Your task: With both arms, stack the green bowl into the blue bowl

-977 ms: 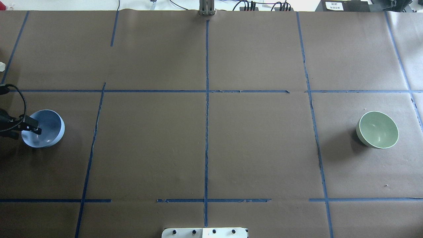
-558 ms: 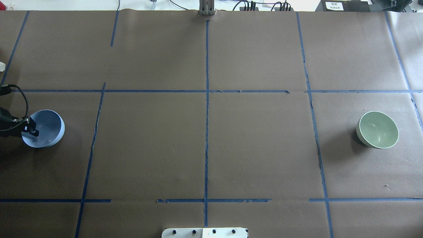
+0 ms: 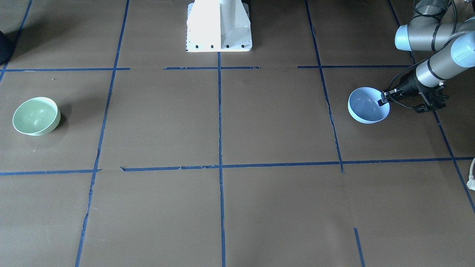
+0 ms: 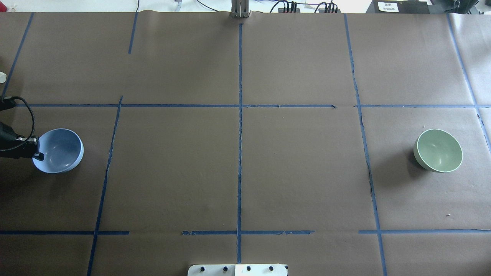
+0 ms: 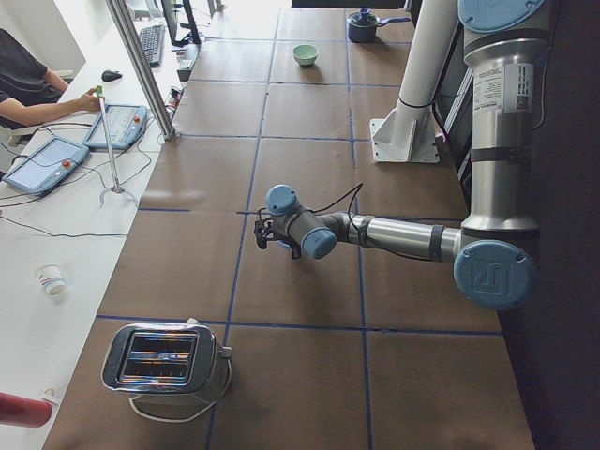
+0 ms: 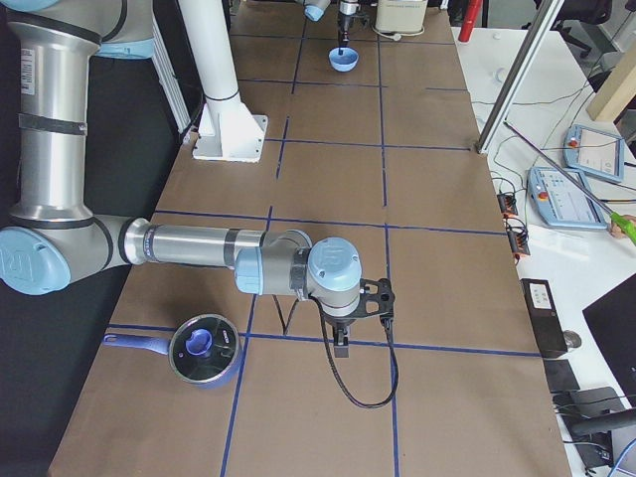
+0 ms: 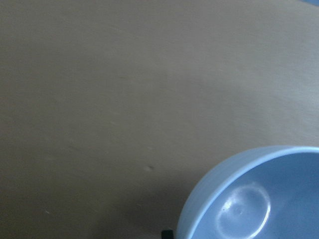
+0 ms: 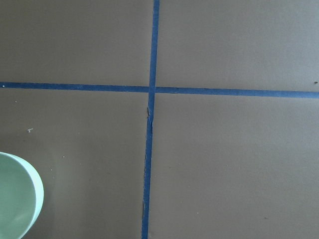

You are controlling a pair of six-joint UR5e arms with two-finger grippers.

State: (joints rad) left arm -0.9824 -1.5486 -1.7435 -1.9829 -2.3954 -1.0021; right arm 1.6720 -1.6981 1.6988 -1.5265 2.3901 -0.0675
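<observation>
The blue bowl [image 4: 58,150] is at the table's left end, also in the front view [image 3: 368,105] and the left wrist view [image 7: 259,199]. My left gripper [image 4: 36,150] is shut on its left rim, seen too in the front view [image 3: 383,98]; the bowl looks slightly tilted. The green bowl [image 4: 438,150] stands upright and alone at the right end, also in the front view [image 3: 36,115] and at the edge of the right wrist view [image 8: 17,199]. My right gripper [image 6: 341,346] shows only in the exterior right view, beside the green bowl's area; it is open.
A pot with a blue lid [image 6: 202,350] sits near the right arm. A toaster [image 5: 161,359] stands on the table near its left end. The white pedestal base [image 3: 219,26] is at the robot's side. Blue tape lines cross the brown table.
The blue bowl has shifted a little to the right in the overhead view, held at its rim by the left gripper. The green bowl has not moved.
</observation>
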